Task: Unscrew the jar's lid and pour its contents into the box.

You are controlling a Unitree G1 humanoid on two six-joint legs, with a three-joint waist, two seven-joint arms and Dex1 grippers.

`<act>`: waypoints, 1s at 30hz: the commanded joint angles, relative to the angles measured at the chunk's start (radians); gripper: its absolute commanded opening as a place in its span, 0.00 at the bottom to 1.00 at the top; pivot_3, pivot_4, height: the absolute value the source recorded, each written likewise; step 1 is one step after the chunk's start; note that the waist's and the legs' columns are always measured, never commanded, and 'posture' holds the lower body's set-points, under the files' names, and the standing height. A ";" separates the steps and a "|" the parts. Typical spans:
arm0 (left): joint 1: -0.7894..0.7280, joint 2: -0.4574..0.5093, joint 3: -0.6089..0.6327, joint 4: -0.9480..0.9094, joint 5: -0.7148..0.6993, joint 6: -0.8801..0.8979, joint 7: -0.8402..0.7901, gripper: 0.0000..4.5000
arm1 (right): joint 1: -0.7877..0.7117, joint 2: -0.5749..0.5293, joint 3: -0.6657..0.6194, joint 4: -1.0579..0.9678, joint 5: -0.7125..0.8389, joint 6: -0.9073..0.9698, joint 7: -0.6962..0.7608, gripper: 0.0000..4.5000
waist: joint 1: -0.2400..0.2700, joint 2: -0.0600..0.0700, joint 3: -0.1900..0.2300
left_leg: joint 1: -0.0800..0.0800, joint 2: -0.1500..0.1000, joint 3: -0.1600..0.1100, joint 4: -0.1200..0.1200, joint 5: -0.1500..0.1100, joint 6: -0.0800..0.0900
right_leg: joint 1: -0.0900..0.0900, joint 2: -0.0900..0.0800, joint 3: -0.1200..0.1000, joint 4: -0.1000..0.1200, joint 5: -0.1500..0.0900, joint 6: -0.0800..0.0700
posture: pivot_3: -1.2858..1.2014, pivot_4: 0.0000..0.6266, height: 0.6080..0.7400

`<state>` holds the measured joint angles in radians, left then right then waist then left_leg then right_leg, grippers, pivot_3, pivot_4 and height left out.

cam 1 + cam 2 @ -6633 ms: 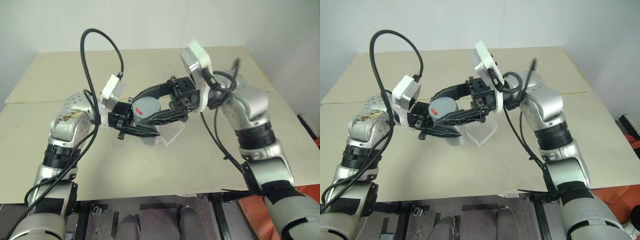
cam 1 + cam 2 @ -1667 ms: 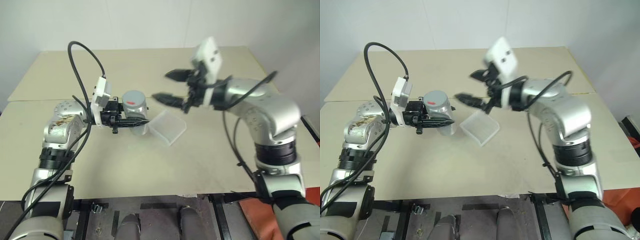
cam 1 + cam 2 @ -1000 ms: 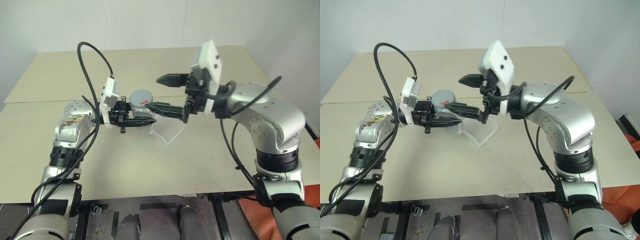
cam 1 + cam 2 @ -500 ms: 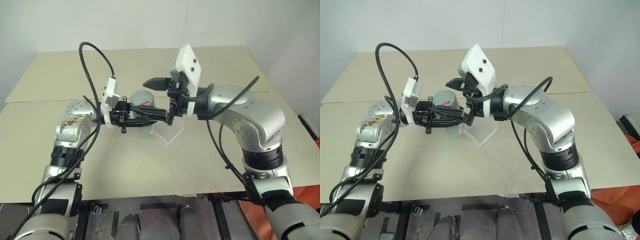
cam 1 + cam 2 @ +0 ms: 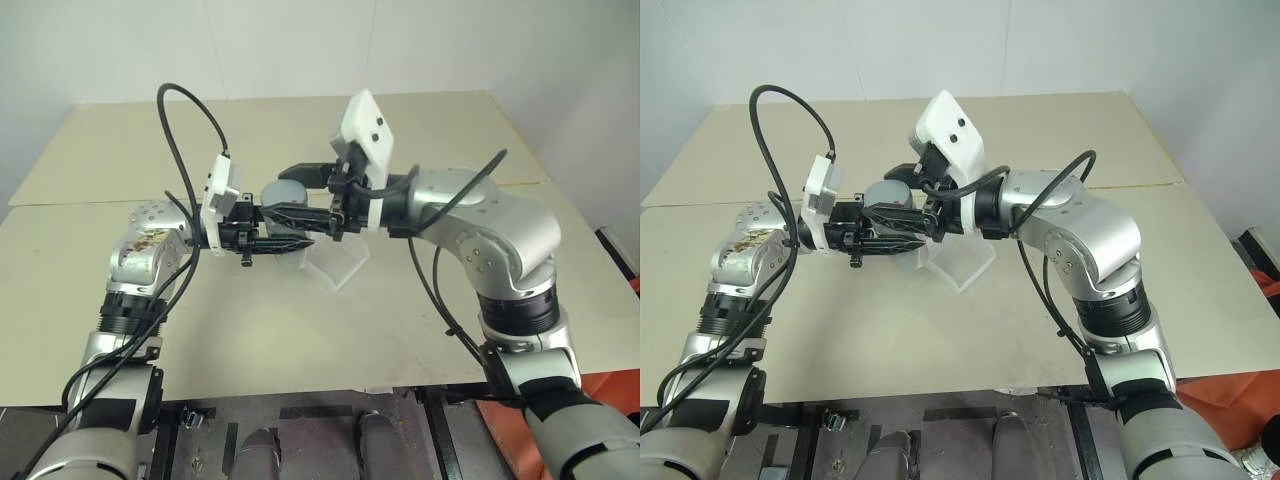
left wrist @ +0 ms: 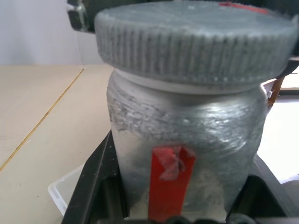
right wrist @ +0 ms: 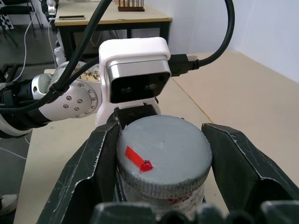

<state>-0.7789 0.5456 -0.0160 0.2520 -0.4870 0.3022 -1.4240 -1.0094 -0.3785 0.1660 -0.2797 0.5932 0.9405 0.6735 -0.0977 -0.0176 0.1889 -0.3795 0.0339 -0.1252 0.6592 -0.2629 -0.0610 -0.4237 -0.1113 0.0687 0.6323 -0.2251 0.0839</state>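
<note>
The jar is a cloudy silvery cylinder with a strip of red tape, held upright above the table. My left gripper is shut on its body, coming in level from the left. The ribbed grey lid, marked with a red dash, sits on top of the jar. My right gripper reaches in from the right and is shut on the lid, one finger pressed to each side of the rim. The clear plastic box lies on the table just below and to the right of the jar. The contents are hidden behind the cloudy wall.
The beige table spreads out on all sides, with a seam running across its back part and its front edge near me. Black cables loop above my left wrist.
My right gripper has moved left from beside the jar to over the lid, and its fingers have gone from wide open to shut on the rim. The left gripper and jar moved a little.
</note>
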 commanded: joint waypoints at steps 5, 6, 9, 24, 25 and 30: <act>0.020 0.034 0.022 -0.026 0.006 -0.021 0.004 0.43 | -0.106 -0.042 -0.192 0.067 0.051 0.049 -0.059 0.61 | 0.001 0.000 0.000 | 0.000 0.000 0.000 0.000 0.000 0.000 | 0.000 0.000 0.000 0.000 0.000 0.000 | 0.52 0.24 1.00; 0.021 0.038 0.030 -0.025 0.005 -0.020 0.015 0.43 | -0.086 -0.070 -0.193 0.068 0.020 0.029 -0.067 0.61 | 0.004 0.000 0.000 | 0.000 0.000 0.000 0.000 0.000 0.000 | 0.000 0.000 0.000 0.000 0.000 0.000 | 0.52 0.24 1.00; 0.021 0.043 0.052 -0.022 0.011 -0.027 0.060 0.43 | 0.031 -0.152 -0.174 0.058 -0.092 -0.065 -0.094 0.61 | 0.009 0.000 0.000 | 0.000 0.000 0.000 0.000 0.000 0.000 | 0.000 0.000 0.000 -0.001 0.000 0.000 | 0.52 0.24 1.00; -0.077 -0.070 0.027 0.118 0.216 -0.192 0.422 0.43 | 0.576 -0.132 -0.180 0.047 -0.338 -0.127 -0.342 0.88 | 0.018 0.000 0.000 | 0.000 -0.001 0.001 0.001 0.000 0.000 | 0.000 0.000 0.000 -0.003 0.000 0.000 | 0.52 0.24 1.00; -0.089 -0.082 0.021 0.131 0.232 -0.210 0.440 0.43 | 0.577 -0.136 -0.187 0.034 -0.330 -0.117 -0.331 0.96 | 0.019 0.000 0.000 | -0.001 -0.001 0.001 0.001 0.000 0.000 | 0.000 0.000 0.000 -0.003 0.000 0.000 | 0.52 0.24 1.00; -0.124 -0.119 -0.034 0.216 0.378 -0.415 0.551 0.43 | 0.562 -0.197 -0.244 -0.057 -0.253 -0.033 -0.251 1.00 | 0.027 0.000 0.000 | -0.001 -0.001 0.001 0.001 0.000 0.000 | 0.000 0.000 0.000 -0.003 0.000 0.000 | 0.52 0.24 1.00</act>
<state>-0.8726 0.4257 -0.0363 0.4528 -0.1593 -0.0229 -0.9199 -0.4219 -0.5477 -0.0314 -0.2669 0.3029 0.8793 0.3905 -0.0707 -0.0177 0.1888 -0.3801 0.0331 -0.1243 0.6600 -0.2630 -0.0610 -0.4234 -0.1118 0.0691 0.6290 -0.2251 0.0840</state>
